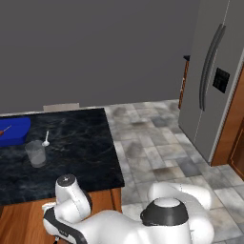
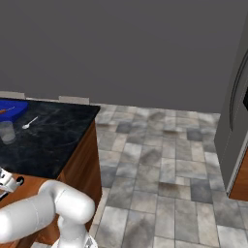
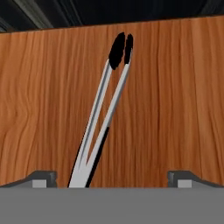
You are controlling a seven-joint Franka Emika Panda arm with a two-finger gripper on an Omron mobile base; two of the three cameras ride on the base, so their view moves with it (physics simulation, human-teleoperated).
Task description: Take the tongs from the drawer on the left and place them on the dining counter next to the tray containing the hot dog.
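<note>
Early stage. Tongs (image 3: 104, 113) lying flat on the wooden floor of the open drawer (image 3: 175, 96), not yet grasped; gripper (image 3: 112, 178) directly above, fingers spread wide and empty. Still ahead: grasp, lift, carry to dining counter (image 1: 81, 143), release beside blue tray (image 1: 14, 131) with hot dog (image 1: 4, 130).

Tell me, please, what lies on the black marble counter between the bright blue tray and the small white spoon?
Nothing: in the left base view, bare black marble counter separates the bright blue tray from the small white spoon.
</note>
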